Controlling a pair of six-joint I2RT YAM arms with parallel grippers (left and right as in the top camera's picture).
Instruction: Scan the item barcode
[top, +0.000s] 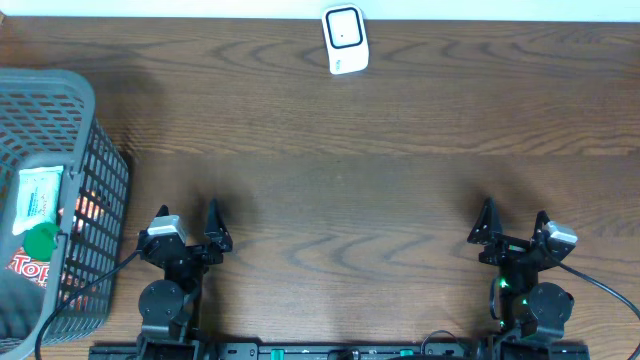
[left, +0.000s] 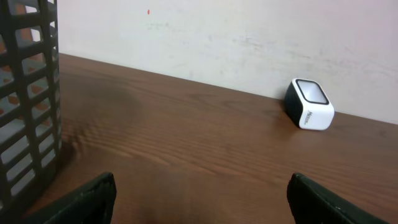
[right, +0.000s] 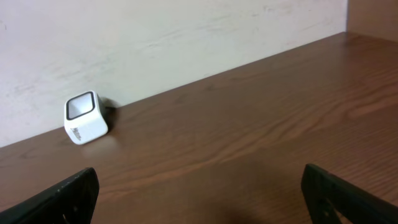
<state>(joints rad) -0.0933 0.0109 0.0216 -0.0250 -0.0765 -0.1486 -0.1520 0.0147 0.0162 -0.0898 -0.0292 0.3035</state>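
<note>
Our left gripper (top: 187, 210), jaws wide and empty, sits just right of the grey basket (top: 60, 85); our right gripper (top: 514, 210), likewise wide and empty, is well to its right. A white packet (top: 38, 198), likely the item to scan, lies inside the basket; the white scanner (top: 345, 38) stands well beyond it. Reaching in, we may snag the mesh wall, drag the basket, or lift the packet barcode-down

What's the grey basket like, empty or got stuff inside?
Not empty: overhead, the basket holds a white-green packet, a green cap and a red-lettered pack.
</note>
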